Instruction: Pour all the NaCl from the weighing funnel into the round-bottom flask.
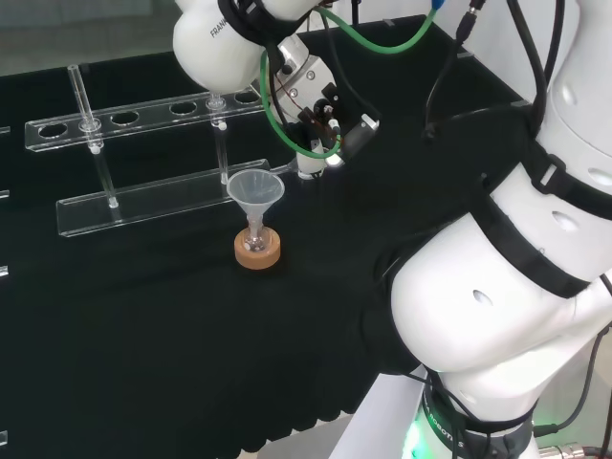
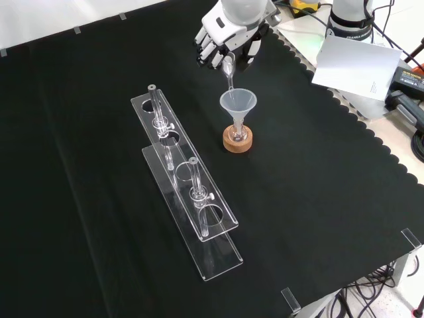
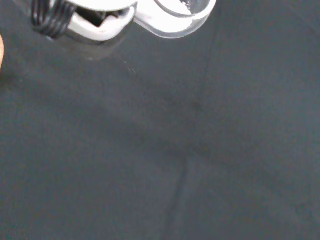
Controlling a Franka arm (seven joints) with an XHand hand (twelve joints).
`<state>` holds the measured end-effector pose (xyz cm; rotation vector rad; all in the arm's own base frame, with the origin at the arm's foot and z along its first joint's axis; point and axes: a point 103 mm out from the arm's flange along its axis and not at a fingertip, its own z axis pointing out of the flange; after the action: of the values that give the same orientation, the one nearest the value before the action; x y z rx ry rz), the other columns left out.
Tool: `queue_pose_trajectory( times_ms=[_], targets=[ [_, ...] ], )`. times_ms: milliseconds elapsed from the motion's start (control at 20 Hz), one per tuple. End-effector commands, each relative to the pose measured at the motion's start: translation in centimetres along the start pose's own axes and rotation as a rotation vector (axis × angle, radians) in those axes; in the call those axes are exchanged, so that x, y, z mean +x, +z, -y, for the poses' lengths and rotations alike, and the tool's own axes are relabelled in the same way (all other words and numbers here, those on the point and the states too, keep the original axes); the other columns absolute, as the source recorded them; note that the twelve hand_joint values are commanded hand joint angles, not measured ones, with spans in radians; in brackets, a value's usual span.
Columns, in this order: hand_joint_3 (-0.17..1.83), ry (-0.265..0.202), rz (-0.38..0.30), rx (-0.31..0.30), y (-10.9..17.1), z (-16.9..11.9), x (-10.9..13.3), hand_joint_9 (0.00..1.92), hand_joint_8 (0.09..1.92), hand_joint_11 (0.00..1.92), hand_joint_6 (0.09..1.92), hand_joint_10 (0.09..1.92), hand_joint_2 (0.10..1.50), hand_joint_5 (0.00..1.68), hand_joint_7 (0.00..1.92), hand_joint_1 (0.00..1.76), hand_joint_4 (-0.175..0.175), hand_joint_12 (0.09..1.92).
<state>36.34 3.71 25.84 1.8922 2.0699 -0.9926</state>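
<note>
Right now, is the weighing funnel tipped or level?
Tipped. In the front view the hand holds the weighing funnel with its spout slanting down toward the funnel.

You have the clear weighing funnel up at the top of the front view, tilted, its narrow spout pointing down toward the rim of the wide clear funnel. That funnel sits upright in the neck of the small round-bottom flask, which rests on a cork ring on the cloth.
</note>
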Motion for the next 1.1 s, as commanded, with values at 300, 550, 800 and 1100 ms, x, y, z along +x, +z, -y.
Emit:
queue_pose_trajectory(
  times_ms=[300,550,800,1100],
  targets=[
    [0.54,-0.010,0.078,0.003,-0.8,0.1,0.3,0.99,0.65,0.83,0.62,0.32,0.71,1.28,0.62,1.12,0.175,1.03],
    [0.54,-0.013,0.107,0.010,-1.3,0.1,0.4,0.99,0.65,0.83,0.62,0.32,0.71,1.28,0.62,1.12,0.175,1.03],
    [0.54,-0.007,0.147,0.012,-1.6,0.2,0.4,0.99,0.65,0.83,0.62,0.32,0.71,1.27,0.62,1.12,0.175,1.03],
    [0.54,-0.009,0.200,0.015,-2.1,0.2,0.9,0.99,0.65,0.84,0.63,0.32,0.72,1.27,0.62,1.12,0.175,1.03]
  ],
)
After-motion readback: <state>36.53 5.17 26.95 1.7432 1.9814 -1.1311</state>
